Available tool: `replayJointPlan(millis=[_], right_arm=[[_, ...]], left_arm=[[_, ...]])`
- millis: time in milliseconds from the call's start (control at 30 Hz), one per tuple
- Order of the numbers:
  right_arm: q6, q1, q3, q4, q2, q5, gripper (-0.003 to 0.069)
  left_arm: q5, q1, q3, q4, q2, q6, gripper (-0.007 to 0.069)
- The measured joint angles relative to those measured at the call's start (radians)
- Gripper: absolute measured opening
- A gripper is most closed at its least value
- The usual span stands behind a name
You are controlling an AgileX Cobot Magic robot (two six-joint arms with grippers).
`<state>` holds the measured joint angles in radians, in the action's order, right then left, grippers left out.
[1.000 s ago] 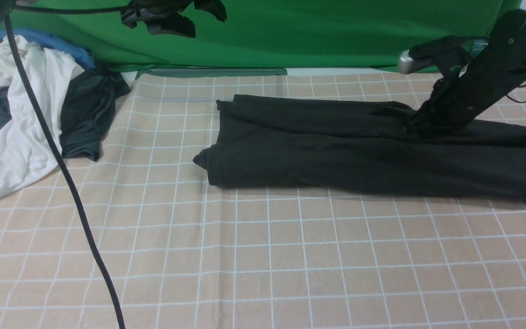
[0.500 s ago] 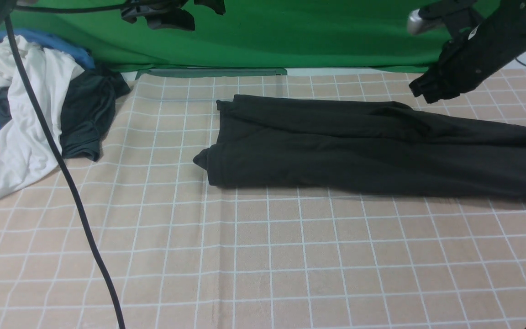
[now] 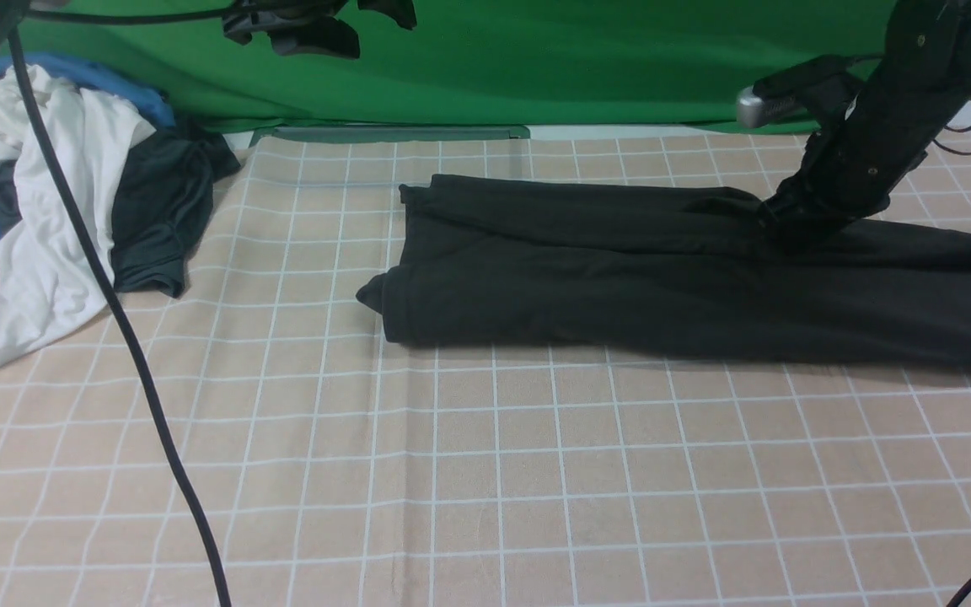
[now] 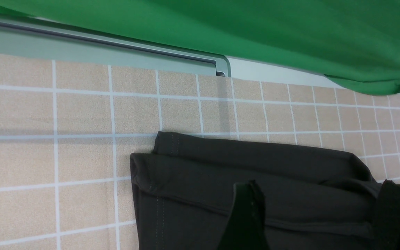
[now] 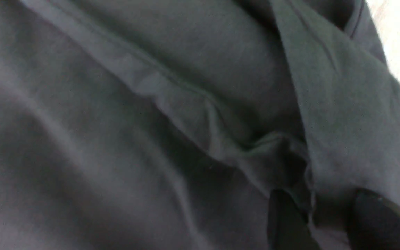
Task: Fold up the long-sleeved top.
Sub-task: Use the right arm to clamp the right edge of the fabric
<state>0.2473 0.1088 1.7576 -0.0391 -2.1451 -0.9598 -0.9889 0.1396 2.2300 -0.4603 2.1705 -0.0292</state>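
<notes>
Around: white shirt (image 3: 56, 211) and dark garment (image 3: 157, 211) heaped far left on the counter (image 3: 485, 472); black cable (image 3: 140, 371) crosses near left.
Long-sleeved top (image 3: 620, 278): folded band, centre to right.
Right gripper (image 5: 319, 199): spread, tips on the top's far edge, astride a pucker.
Left gripper (image 4: 319, 194): spread, raised above its left end.

This is looking like a robotics lab: a green backdrop (image 3: 536, 76) is hanging behind a table (image 3: 536, 472) wearing checked cloth, a cable (image 3: 140, 362) is trailing across it, a clothes pile (image 3: 56, 219) is lying at the left, and a black right arm (image 3: 873, 143) is leaning over the top (image 3: 620, 278).
</notes>
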Motion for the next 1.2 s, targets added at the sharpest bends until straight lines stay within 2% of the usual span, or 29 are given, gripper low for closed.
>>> replayJointPlan(millis=[233, 300, 367, 467, 900, 1200], right_arm=[[-0.003, 0.001, 0.0, 0.014, -0.005, 0.041, 0.0219], [-0.003, 0.001, 0.0, 0.018, -0.005, 0.048, 0.0178], [-0.003, 0.001, 0.0, 0.021, -0.005, 0.049, 0.0092], [-0.003, 0.001, 0.0, 0.021, -0.005, 0.053, 0.0036], [-0.023, -0.007, 0.082, 0.044, -0.015, 0.063, 0.0032], [-0.062, -0.017, 0.125, 0.051, -0.086, 0.164, 0.0032]], left_arm=[[0.0, 0.0, 0.0, 0.0, 0.0, 0.0, 0.0449], [0.0, 0.0, 0.0, 0.0, 0.0, 0.0, 0.0449], [0.0, 0.0, 0.0, 0.0, 0.0, 0.0, 0.0449], [0.0, 0.0, 0.0, 0.0, 0.0, 0.0, 0.0449], [-0.004, 0.0, 0.0, 0.038, 0.0, 0.0, 0.0449], [-0.043, 0.0, 0.0, 0.041, 0.0, 0.0, 0.0449]])
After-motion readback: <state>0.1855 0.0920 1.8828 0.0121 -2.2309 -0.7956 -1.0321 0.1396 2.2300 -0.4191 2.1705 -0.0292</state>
